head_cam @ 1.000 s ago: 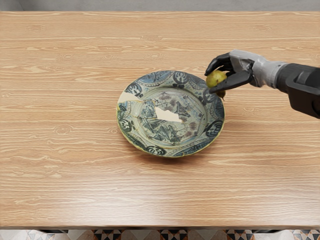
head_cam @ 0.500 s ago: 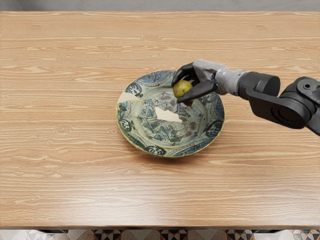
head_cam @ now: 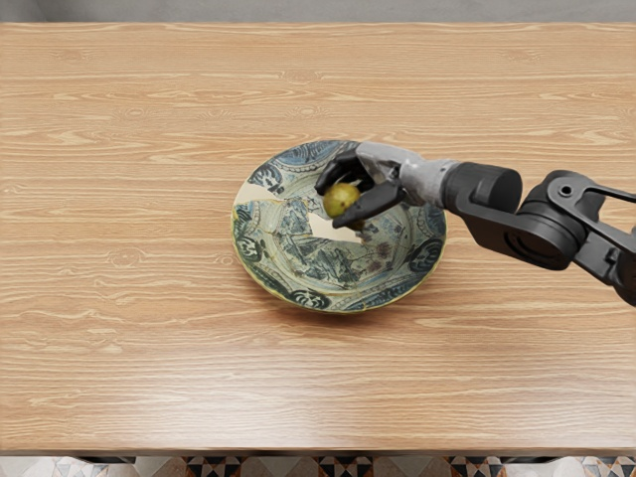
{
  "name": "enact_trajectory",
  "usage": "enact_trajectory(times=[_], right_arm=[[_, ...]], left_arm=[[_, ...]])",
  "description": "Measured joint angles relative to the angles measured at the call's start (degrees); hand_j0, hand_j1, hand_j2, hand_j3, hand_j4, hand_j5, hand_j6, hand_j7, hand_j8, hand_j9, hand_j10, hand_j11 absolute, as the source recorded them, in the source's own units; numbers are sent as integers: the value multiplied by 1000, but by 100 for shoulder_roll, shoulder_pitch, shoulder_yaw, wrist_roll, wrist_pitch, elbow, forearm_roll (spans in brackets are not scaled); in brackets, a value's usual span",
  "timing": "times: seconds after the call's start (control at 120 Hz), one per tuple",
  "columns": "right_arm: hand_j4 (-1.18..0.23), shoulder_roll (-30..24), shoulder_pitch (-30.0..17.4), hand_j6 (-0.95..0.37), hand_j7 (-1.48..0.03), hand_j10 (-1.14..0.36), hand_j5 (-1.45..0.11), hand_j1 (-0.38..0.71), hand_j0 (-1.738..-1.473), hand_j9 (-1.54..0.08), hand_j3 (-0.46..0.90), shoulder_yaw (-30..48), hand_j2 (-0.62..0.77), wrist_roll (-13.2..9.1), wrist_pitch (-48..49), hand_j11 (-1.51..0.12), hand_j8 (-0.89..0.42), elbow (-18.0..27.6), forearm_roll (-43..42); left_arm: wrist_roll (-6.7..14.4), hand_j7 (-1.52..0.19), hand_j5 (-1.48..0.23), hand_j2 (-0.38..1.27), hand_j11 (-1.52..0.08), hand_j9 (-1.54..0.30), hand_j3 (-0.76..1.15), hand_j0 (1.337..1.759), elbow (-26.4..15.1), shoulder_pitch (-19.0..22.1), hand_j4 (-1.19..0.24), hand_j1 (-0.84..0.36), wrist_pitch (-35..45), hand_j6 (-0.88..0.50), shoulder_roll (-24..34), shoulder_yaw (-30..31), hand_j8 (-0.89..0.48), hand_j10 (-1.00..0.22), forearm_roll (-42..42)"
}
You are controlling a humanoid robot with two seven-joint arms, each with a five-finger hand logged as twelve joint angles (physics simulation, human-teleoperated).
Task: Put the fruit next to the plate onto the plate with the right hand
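Yellow-green fruit (head_cam: 340, 198) gripped in right robot hand (head_cam: 374, 179), over inner well of plate (head_cam: 298, 296), just up-right of plate centre. Black fingers (head_cam: 332, 172) curled around fruit from above and below. Whether fruit touches plate: cannot tell. Plate blue-patterned with pale worn patches, sits mid-desk (head_cam: 119, 328). Right arm (head_cam: 517, 214) enters from right edge.

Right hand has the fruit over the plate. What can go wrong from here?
1. The fruit is round and seems held just above the plate; released there, it may roll toward the rim or off onto the table.
2. The right robot hand has its fingers curled round the fruit close to the plate's surface; opening or pulling back could drag the fruit or nudge the plate.
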Motion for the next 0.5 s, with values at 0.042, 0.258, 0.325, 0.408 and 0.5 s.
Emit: enact_trajectory(times=[0.042,0.258,0.325,0.408,0.5], right_arm=[[-607,4,0,-513,-792,-506,-794,266,-1650,-797,0,-3,72,-2,3,-802,-377,-2,11],[-429,10,2,-409,-560,-396,-561,127,-1655,-562,0,-3,-19,-23,82,-563,-350,-3,74],[-385,7,1,-370,-501,-361,-503,84,-1656,-503,0,0,-28,-25,119,-504,-327,-2,84],[-334,-8,4,-325,-435,-318,-436,33,-1657,-436,0,23,-34,-27,177,-437,-296,1,138],[-257,-59,6,-251,-334,-247,-335,-53,-1657,-335,0,62,-30,-28,285,-335,-233,3,327]], left_arm=[[0,-27,-27,4,-27,-27,0,1658,0,2,-21,325,0,-21,0,0,-21,-21,0],[0,-27,-27,4,-26,-27,0,1658,0,2,-21,325,0,-21,0,1,-21,-21,-2],[0,-27,-27,4,-26,-27,0,1658,0,2,-21,325,0,-21,0,1,-21,-21,-1],[0,-27,-27,4,-26,-27,0,1658,0,2,-21,325,0,-21,0,1,-21,-21,-2],[0,-27,-27,4,-26,-27,0,1658,0,2,-21,325,0,-21,0,1,-21,-21,-3]])
